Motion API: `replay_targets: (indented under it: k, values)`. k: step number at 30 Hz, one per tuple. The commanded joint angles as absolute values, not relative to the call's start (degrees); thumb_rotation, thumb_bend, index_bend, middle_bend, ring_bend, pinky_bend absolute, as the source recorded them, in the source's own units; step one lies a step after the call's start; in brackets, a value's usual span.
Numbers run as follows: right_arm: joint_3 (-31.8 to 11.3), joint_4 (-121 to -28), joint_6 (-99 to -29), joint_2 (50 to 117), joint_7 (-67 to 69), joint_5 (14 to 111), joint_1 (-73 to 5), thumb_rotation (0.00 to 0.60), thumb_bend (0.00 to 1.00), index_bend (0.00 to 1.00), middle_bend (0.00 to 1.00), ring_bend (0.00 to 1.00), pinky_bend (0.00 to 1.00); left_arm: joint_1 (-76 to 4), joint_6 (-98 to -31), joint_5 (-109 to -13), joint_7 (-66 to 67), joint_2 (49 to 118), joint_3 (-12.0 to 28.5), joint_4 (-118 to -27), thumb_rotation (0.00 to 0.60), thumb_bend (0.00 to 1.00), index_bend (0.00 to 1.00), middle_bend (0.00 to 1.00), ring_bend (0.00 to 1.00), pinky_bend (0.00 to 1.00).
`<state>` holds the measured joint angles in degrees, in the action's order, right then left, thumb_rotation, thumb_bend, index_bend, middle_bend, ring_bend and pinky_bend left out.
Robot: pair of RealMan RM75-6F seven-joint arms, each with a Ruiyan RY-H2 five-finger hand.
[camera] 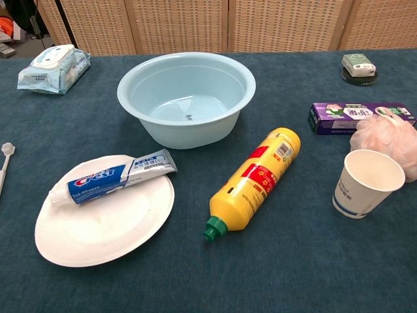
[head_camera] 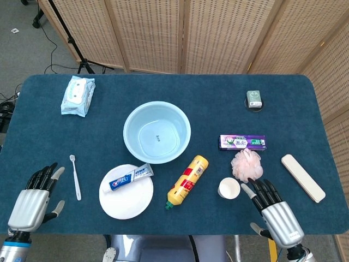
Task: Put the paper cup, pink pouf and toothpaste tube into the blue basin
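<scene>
The blue basin (head_camera: 157,132) (camera: 186,98) stands empty near the table's middle. A toothpaste tube (head_camera: 131,177) (camera: 112,177) lies across a white paper plate (head_camera: 126,197) (camera: 98,222) in front of it. The paper cup (head_camera: 229,188) (camera: 365,182) stands upright at the front right, with the pink pouf (head_camera: 247,165) (camera: 388,140) just behind it. My right hand (head_camera: 274,213) is open, fingers spread, just right of the cup and apart from it. My left hand (head_camera: 32,199) is open at the front left corner, holding nothing. Neither hand shows in the chest view.
A yellow bottle (head_camera: 188,181) (camera: 255,179) lies between plate and cup. A purple box (head_camera: 242,142) (camera: 361,117) sits behind the pouf. A toothbrush (head_camera: 75,176), wet-wipes pack (head_camera: 78,95), a small green item (head_camera: 254,99) and a beige case (head_camera: 303,178) lie around the table.
</scene>
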<state>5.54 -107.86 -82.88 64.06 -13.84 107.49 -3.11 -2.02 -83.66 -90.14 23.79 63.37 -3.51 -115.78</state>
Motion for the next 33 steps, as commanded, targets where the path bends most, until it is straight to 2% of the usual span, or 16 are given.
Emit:
replay_targets:
  k: [1, 7, 11, 17, 22, 27, 33]
  values:
    - [4.47, -109.64, -80.05, 63.98, -15.79, 106.07, -4.81, 0.600, 0.13, 0.00, 0.00, 0.00, 0.00, -2.04, -83.54, -90.25, 23.82, 63.42, -3.62, -115.77, 0.600, 0.33, 0.00, 0.00, 0.00, 0.11]
    - [1.47, -114.89, -74.64, 63.46, -19.94, 102.39, -8.46, 0.600, 0.13, 0.00, 0.00, 0.00, 0.00, -2.12, -83.09, -90.20, 23.61, 63.35, -3.82, -115.92, 0.600, 0.33, 0.00, 0.00, 0.00, 0.11]
    - [-1.04, -116.98, -72.24, 63.63, -23.45, 99.29, -10.61, 0.600, 0.13, 0.03, 0.00, 0.00, 0.07, -2.14, -82.92, -90.25, 23.12, 63.21, -3.94, -116.03, 0.600, 0.33, 0.00, 0.00, 0.00, 0.11]
    - [-2.12, -118.50, -70.99, 62.89, -27.58, 96.57, -11.59, 0.600, 0.13, 0.04, 0.05, 0.10, 0.11, -2.20, -82.67, -89.84, 22.89, 63.08, -3.91, -116.23, 0.600, 0.33, 0.00, 0.00, 0.00, 0.11]
    - [-2.31, -116.69, -72.79, 64.19, -27.29, 97.73, -11.60, 0.600, 0.13, 0.07, 0.09, 0.15, 0.16, -2.16, -82.65, -89.83, 23.11, 63.10, -3.95, -116.48, 0.600, 0.33, 0.00, 0.00, 0.00, 0.11]
    - [-1.64, -115.36, -72.94, 64.23, -27.31, 98.07, -11.63, 0.600, 0.12, 0.07, 0.05, 0.13, 0.16, -2.06, -82.86, -90.00, 23.32, 63.25, -3.96, -116.57, 0.600, 0.33, 0.00, 0.00, 0.00, 0.11]
    - [-0.24, -116.66, -69.60, 62.22, -28.42, 96.09, -12.44, 0.600, 0.10, 0.07, 0.03, 0.06, 0.16, -2.08, -82.69, -90.05, 23.48, 63.36, -4.05, -116.56, 0.600, 0.33, 0.00, 0.00, 0.00, 0.11]
